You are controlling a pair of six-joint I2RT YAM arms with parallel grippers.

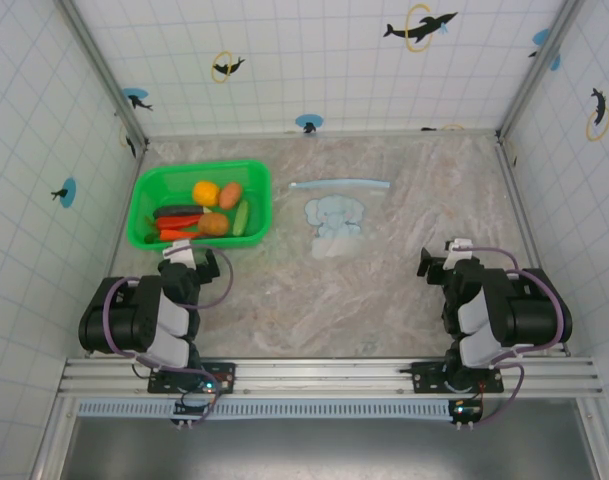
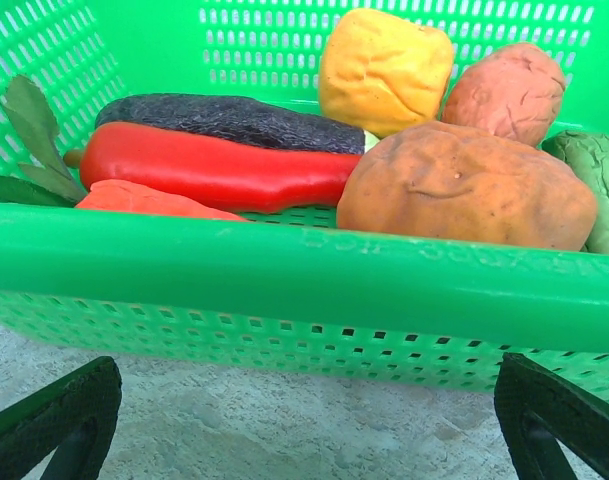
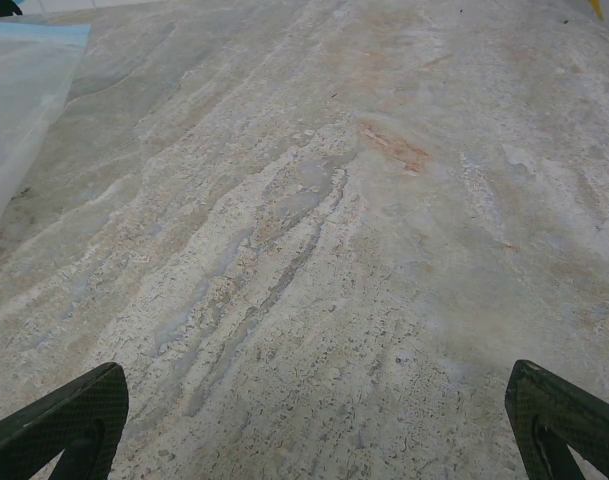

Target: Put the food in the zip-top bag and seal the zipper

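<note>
We find the left gripper [image 2: 304, 435], fingers apart, just short of the near rim of the basket [image 2: 284, 270]; the food [image 2: 234, 170] lies inside. The right gripper [image 3: 304, 430], fingers apart, hangs over bare table [image 3: 364, 250]; the zip-top bag [image 1: 333, 215] lies flat mid-table.

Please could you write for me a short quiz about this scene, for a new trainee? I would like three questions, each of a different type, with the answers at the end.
1. True or false: all the food lies in the green basket.
2. Choose one. The left gripper is: A. open, facing the basket's wall; B. shut on a piece of food; C. shut on the basket's rim.
3. Fill the gap: seen from the arms, the zipper runs along the ___ edge of the zip-top bag.

Key: 1 true; 2 A; 3 far.
</note>
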